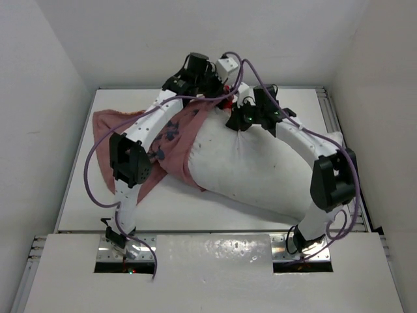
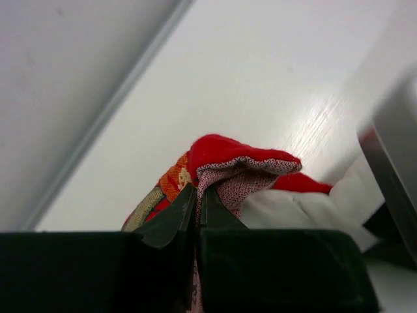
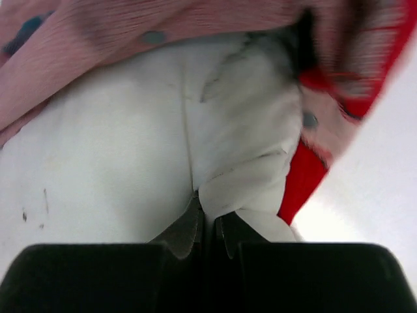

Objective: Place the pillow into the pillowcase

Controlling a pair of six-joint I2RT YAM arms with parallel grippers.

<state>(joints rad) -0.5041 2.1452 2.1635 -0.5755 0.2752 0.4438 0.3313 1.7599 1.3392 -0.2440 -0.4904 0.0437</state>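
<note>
The plump white pillow [image 1: 260, 169] lies across the middle of the table. The pillowcase [image 1: 111, 127], dull pink side out with dark blue print, is drawn over the pillow's left end and trails off to the left. My left gripper [image 1: 225, 98] is at the pillow's far edge. In the left wrist view this gripper [image 2: 197, 190] is shut on the pillowcase's red hem [image 2: 234, 156], with the pillow [image 2: 306, 212] just beside it. My right gripper [image 3: 208, 212] is shut on a pinched fold of the pillow [image 3: 117, 163], just below the pillowcase's opening [image 3: 130, 26]. From above, the right gripper [image 1: 239, 125] sits close beside the left one.
White walls close in the table [image 1: 163, 208] on the left, back and right. A metal rail [image 1: 326, 111] runs along the right edge. Purple cables loop off both arms, and both arms arch over the pillow.
</note>
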